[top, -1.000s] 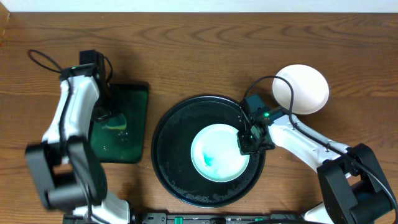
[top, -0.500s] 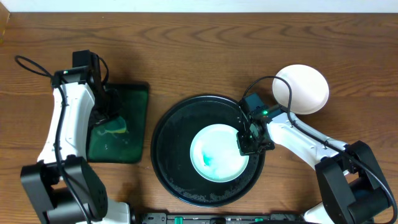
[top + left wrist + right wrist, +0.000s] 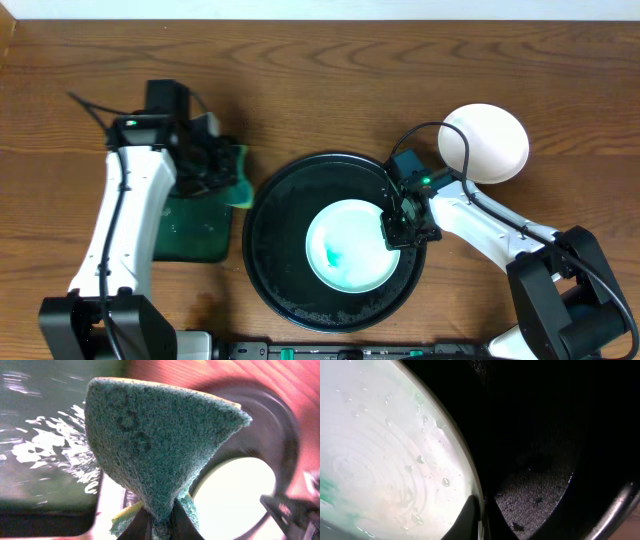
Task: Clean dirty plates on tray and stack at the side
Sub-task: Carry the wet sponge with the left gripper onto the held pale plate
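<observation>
Green scouring sponge (image 3: 155,445), pinched in the left gripper (image 3: 160,525), should press flat onto the round white plate (image 3: 355,235), over its teal smear (image 3: 335,258). Right gripper (image 3: 398,228) clamps the rim.

Smeared white plate (image 3: 352,245) flat on black tray (image 3: 275,250), right of centre; clean plate (image 3: 485,143) apart, beyond tray's upper right.
</observation>
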You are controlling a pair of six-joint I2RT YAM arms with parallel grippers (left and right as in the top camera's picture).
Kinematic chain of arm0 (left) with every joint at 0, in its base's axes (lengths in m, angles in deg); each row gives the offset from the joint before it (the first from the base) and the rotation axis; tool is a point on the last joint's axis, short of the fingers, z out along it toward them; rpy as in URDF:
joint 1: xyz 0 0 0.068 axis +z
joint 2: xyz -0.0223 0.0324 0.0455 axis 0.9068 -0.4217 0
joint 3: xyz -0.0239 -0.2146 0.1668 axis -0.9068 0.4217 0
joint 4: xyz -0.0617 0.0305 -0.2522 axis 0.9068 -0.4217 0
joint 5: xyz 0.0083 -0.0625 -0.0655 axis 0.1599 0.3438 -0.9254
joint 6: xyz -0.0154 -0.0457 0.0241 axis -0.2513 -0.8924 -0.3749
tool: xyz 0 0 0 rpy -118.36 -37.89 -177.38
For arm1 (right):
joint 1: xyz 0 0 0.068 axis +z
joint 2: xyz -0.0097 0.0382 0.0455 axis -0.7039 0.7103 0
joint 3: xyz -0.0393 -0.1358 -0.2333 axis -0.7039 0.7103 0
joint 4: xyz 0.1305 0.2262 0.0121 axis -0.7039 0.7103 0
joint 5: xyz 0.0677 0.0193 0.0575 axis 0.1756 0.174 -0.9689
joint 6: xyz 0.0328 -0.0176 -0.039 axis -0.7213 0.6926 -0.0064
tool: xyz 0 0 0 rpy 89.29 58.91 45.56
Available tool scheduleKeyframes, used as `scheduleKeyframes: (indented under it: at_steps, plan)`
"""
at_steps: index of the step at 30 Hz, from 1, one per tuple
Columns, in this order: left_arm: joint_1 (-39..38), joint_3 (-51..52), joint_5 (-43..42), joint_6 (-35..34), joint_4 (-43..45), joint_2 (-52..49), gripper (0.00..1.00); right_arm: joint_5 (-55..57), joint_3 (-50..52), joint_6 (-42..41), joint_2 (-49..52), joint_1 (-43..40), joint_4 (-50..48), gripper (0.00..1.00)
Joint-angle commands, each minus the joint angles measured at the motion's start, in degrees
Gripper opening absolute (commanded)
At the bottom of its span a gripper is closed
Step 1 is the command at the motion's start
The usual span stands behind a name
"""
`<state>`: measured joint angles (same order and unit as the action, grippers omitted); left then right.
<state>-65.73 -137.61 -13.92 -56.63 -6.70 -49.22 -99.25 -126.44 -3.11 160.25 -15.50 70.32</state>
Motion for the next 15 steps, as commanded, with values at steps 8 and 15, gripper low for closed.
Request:
scheduleKeyframes:
  at_steps: [8, 15]
  plan:
    - [-21.55, 2.93, -7.3, -2.43, 6.78, -2.29, 0.07, -0.35, 0.37, 1.51, 2.23, 1.11, 0.46, 0.01]
    - [-31.8, 4.74, -7.41, -9.49, 14.88, -11.5, 0.07, -1.77, 0.39, 1.51, 2.23, 1.07, 0.63, 0.01]
